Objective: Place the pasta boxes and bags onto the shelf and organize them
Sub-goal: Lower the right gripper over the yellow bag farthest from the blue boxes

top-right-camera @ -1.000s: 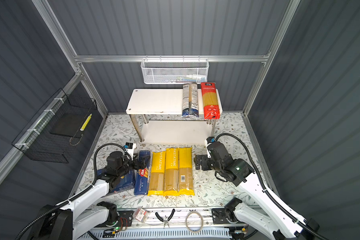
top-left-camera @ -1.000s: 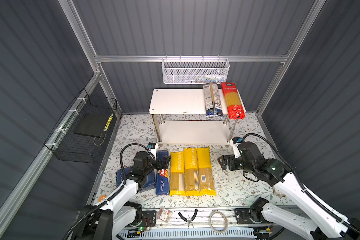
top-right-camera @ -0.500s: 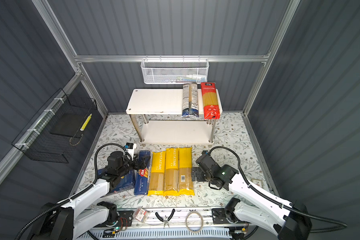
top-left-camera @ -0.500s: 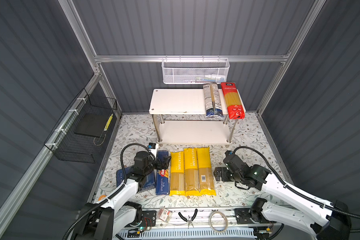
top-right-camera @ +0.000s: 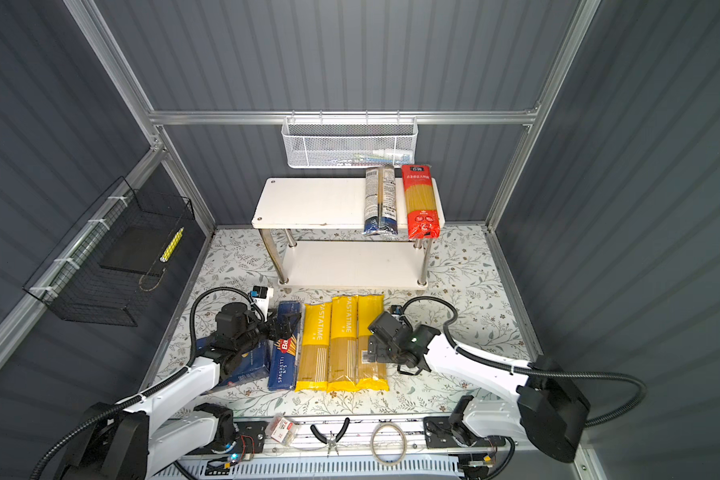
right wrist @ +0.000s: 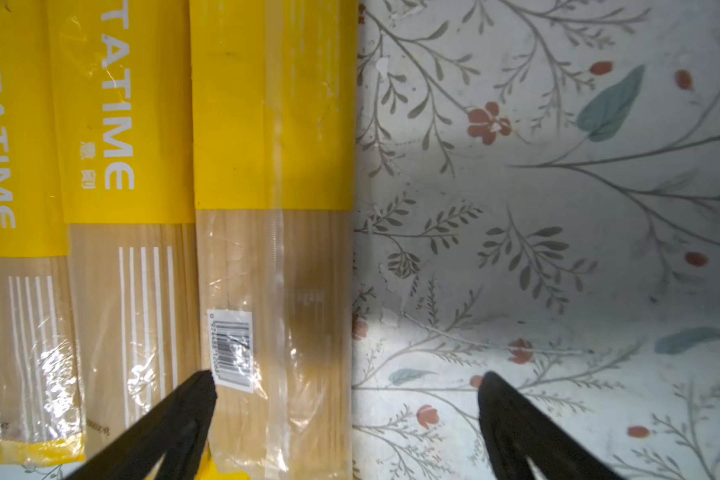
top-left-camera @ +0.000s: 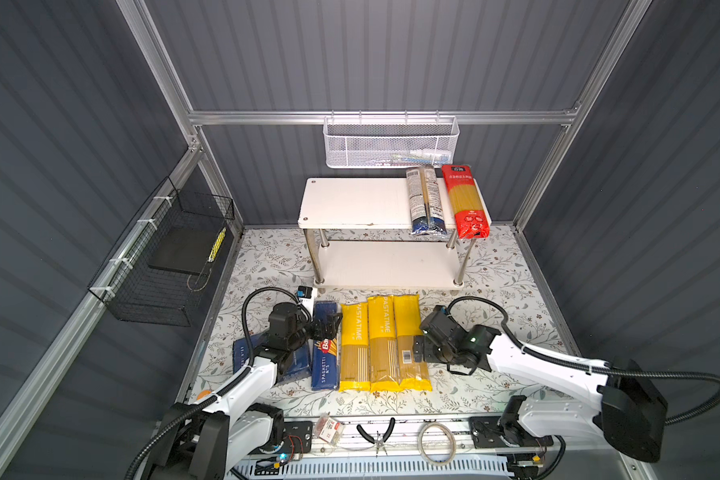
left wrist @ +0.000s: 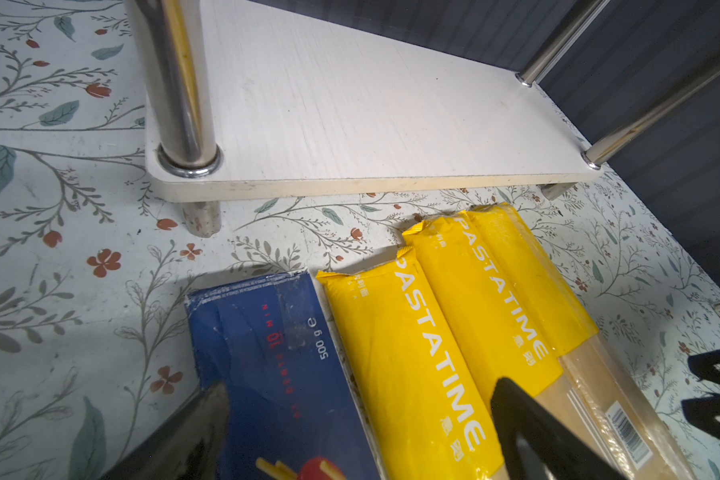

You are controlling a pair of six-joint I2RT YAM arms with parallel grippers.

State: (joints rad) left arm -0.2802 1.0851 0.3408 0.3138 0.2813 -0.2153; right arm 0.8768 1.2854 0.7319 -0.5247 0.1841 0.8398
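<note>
Jaws of the right gripper (right wrist: pixel 346 386) stand wide apart, low over the desk (right wrist: pixel 558 249). One finger is above the barcode on the rightmost PASTATIME bag (right wrist: pixel 267 166), the other over the floral surface beside it. The left gripper (left wrist: pixel 362 384) hangs parted too, holding nothing, above the blue spaghetti box (left wrist: pixel 267 374) and the leftmost PASTATIME bag (left wrist: pixel 391 353). The middle PASTATIME bag (top-left-camera: pixel 382 340) lies between, packs side by side. Beyond stands the white shelf (top-left-camera: pixel 350 203), its top tier carrying a red spaghetti bag (top-left-camera: pixel 464 203) just beside a blue-and-clear pasta bag (top-left-camera: pixel 425 199).
</note>
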